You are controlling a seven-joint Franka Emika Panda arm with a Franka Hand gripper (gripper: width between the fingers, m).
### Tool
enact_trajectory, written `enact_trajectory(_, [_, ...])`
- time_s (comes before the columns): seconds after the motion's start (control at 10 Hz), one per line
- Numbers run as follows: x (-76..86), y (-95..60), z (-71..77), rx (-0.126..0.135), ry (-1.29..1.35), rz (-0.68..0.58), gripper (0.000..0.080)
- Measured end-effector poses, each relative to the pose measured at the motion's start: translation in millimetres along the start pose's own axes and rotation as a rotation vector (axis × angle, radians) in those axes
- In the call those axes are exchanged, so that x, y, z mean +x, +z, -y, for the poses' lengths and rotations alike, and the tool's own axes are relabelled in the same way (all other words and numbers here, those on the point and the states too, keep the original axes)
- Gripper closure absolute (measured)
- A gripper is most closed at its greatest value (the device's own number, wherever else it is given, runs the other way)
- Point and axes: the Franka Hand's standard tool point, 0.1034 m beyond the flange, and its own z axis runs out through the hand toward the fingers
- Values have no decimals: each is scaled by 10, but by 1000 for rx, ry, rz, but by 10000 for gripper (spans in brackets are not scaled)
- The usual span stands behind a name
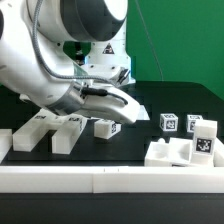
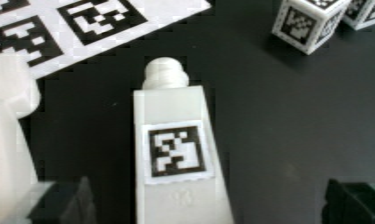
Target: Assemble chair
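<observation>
In the exterior view, the white arm (image 1: 55, 50) is leaning down from the exterior view's left. Its gripper (image 1: 113, 114) is hanging just above a small tagged leg piece (image 1: 106, 127) that is lying on the black table (image 1: 180, 102). Notched blocks (image 1: 50, 128) are lying just beside that piece, toward the exterior view's left. A tagged cube (image 1: 169, 122) and a short post (image 1: 193, 124) are standing well apart from it toward the exterior view's right. A low notched piece (image 1: 170, 152) is sitting near the border rail (image 1: 100, 180).

In the wrist view, the leg piece (image 2: 175, 150) is lying flat with its tag facing up, and its rounded peg (image 2: 163, 70) is pointing toward the marker board (image 2: 59, 30). The gripper (image 2: 210, 205) is standing wide open and holding nothing. Its 2 dark fingertips (image 2: 68, 200) are flanking the piece with a gap on each side. The tagged cube (image 2: 305, 28) is sitting apart.
</observation>
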Motion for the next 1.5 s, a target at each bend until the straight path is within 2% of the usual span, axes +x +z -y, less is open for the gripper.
enact_trajectory(0.6, [83,144,20,-9,2,-24,150])
enact_trajectory(0.9, [104,167,0,-9,6,-29,150])
enact_trajectory(1.1, [111,186,-13,-10,8,-28,416])
enact_trajectory(1.2, [112,190,-15,-10,9,-28,503])
enact_trajectory(1.5, [113,188,-21,-9,10,-27,504])
